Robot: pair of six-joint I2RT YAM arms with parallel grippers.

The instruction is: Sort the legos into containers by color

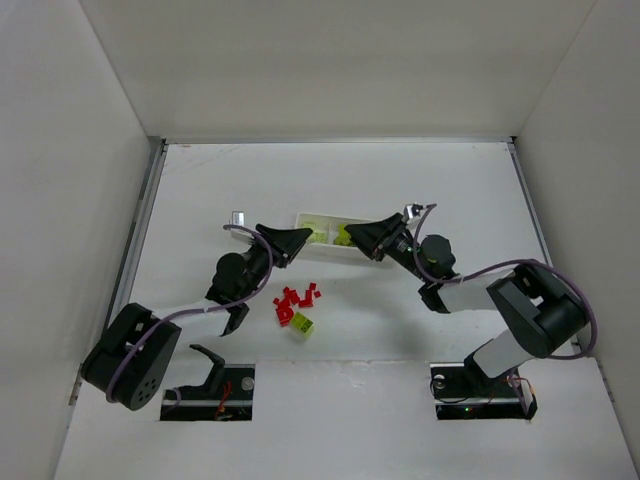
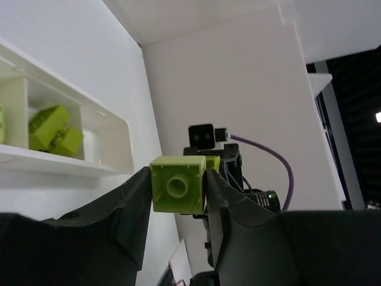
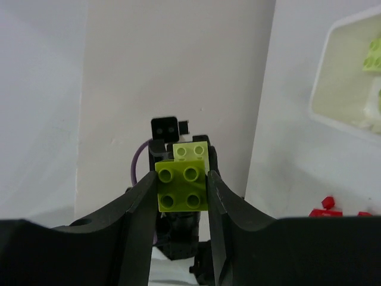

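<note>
Left claw (image 2: 178, 179) pinches a green brick (image 2: 177, 190); right claw (image 3: 181, 182) pinches another green brick (image 3: 181, 192). They face each other, one near each end of the tray (image 1: 306, 217), where green pieces (image 2: 52, 132) already lie.

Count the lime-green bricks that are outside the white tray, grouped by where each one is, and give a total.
left-held lime brick, in the left gripper: 1
right-held lime brick, in the right gripper: 1
loose lime brick, on the table: 1
Total: 3
</note>
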